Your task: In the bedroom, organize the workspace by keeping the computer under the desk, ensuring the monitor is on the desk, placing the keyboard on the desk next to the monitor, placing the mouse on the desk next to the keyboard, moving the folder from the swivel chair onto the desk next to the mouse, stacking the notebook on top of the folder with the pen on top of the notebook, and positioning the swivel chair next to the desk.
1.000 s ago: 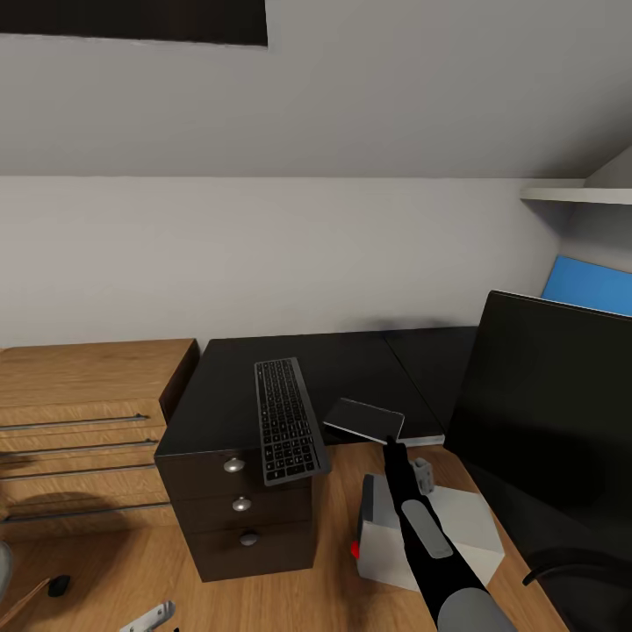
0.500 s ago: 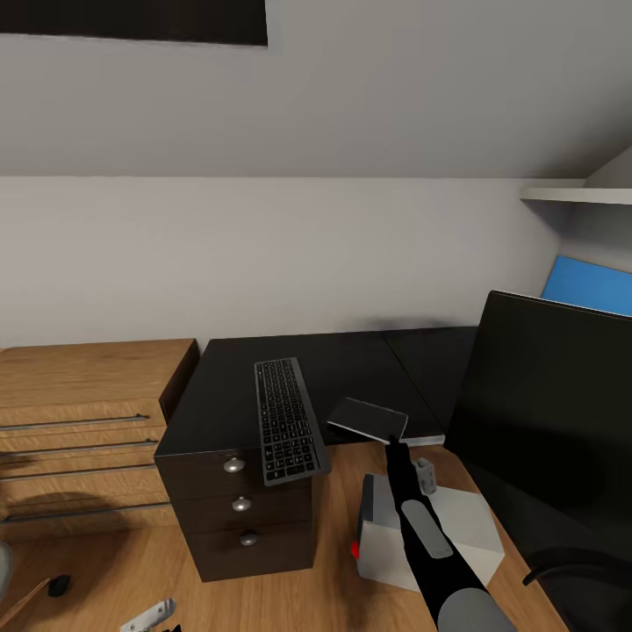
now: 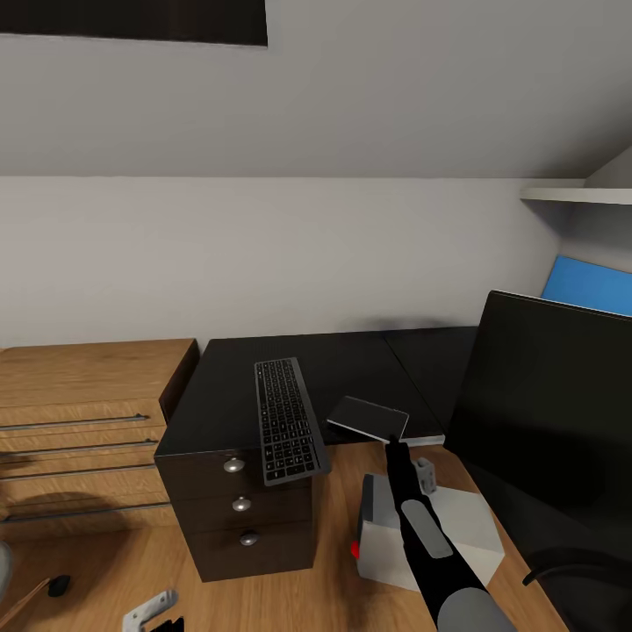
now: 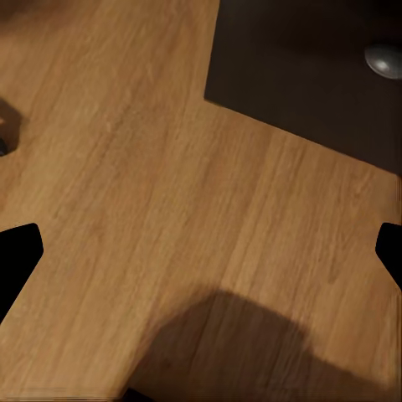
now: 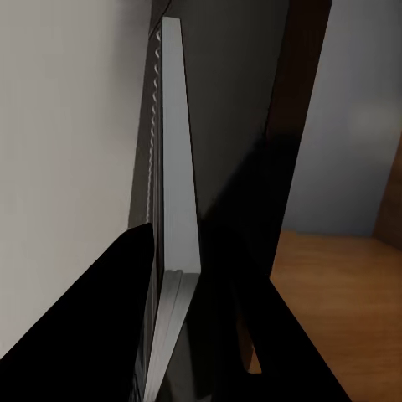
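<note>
My right gripper (image 3: 391,441) is shut on the edge of a thin dark notebook (image 3: 367,419), held tilted just above the front edge of the black desk (image 3: 421,360). Close up, the notebook (image 5: 177,193) stands edge-on between the fingers (image 5: 92,327), with its spiral holes showing. The keyboard (image 3: 287,418) lies on the dark three-drawer unit (image 3: 237,505), with its near end past the front edge. The grey computer (image 3: 439,527) sits on the floor under my right arm. The monitor (image 3: 544,412) stands at the right. My left gripper (image 4: 201,255) hangs open over the wood floor.
A light-wood drawer chest (image 3: 83,421) stands left of the drawer unit. A blue panel (image 3: 586,285) shows behind the monitor, under a white shelf (image 3: 575,195). A drawer knob (image 4: 383,60) shows beyond the left gripper. A small black thing (image 3: 59,584) lies on the floor.
The notebook has shifted a touch to the right with my right gripper. The left gripper's silver part has risen slightly at the head view's bottom edge.
</note>
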Tool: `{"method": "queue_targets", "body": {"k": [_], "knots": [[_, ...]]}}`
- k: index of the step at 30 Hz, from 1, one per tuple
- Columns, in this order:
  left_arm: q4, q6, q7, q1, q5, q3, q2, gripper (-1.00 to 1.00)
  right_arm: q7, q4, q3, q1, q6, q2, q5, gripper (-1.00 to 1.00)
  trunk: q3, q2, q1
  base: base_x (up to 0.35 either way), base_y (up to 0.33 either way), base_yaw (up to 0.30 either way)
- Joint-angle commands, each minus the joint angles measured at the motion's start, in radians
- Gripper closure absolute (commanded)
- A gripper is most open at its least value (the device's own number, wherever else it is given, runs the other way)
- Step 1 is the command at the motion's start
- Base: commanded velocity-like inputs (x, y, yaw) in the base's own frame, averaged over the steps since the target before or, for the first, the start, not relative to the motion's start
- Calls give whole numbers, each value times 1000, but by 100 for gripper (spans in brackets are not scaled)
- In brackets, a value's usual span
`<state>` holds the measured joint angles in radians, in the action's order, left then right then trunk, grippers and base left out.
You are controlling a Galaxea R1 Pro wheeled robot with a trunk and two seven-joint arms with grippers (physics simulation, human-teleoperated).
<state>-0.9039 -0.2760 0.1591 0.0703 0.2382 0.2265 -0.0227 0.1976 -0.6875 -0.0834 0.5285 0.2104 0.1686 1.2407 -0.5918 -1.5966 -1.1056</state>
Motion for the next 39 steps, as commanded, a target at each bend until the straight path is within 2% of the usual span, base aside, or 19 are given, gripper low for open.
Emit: {"method": "queue_targets", "body": {"k": [1,2,4,9,31,39], "knots": [[-10,-17,4,0,11,1,-1,-100,10,1,-2,1,0,1,11,100,-1,-1,0,0,0,0],[-40,-74,3,0,11,2,0,-100,11,0,-2,1,1,0,10,100,-1,-1,0,0,0,0],[-56,-118,2,0,12,2,0,-100,12,0,-2,1,1,0,9,100,-1,-1,0,0,0,0],[-74,-167,2,0,13,2,0,-100,13,0,-3,1,1,-1,10,100,-1,-1,0,0,0,0],[-78,-184,3,0,15,2,0,-100,13,1,-4,1,3,-1,11,100,-70,-155,-84,0,0,0],[-72,-184,3,0,13,2,0,-100,13,2,-4,1,2,-6,11,100,-70,-155,-84,0,0,0]]}}
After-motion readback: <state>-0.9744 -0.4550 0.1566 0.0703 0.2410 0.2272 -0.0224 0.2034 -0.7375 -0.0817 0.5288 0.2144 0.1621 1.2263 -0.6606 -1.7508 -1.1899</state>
